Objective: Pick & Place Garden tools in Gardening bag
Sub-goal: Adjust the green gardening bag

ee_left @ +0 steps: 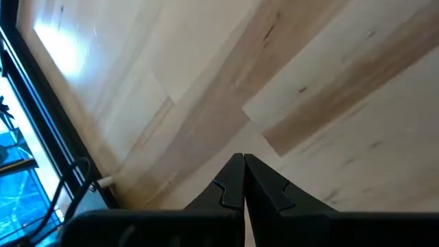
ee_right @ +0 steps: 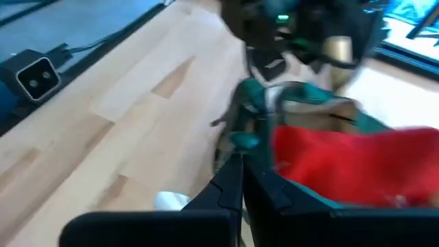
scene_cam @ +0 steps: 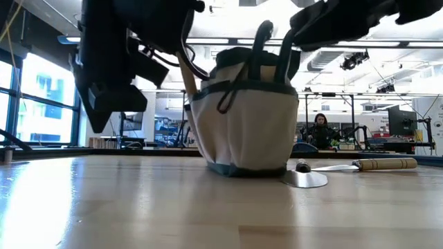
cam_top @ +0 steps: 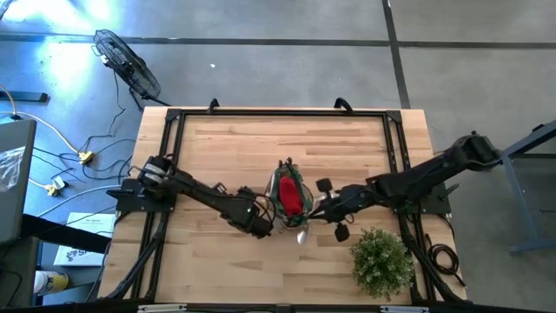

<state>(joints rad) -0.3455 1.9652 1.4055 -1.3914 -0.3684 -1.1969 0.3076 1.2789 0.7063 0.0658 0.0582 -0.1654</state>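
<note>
Bag position was noted first: the round cream fabric tote with dark green trim (cam_top: 287, 195) stood upright near the middle of the pale wooden table (cam_top: 261, 148), with a red fabric piece (cam_top: 291, 199) showing inside it. One silver metal trowel with a pale wooden handle (scene_cam: 360, 165) lay flat on the table just beside the tote, blade toward it. Your left gripper (cam_top: 261, 228) sat beside the tote, fingers together on nothing. Your right gripper (cam_top: 320, 207) hovered at the tote's opposite side, above the trowel, fingers likewise together and empty. In my judgement you needed to spread the right fingers, descend squarely over the handle, not the blade, and lift clear of the rim before lowering in. The bushy green potted plant (cam_top: 380, 261) stood apart.
</note>
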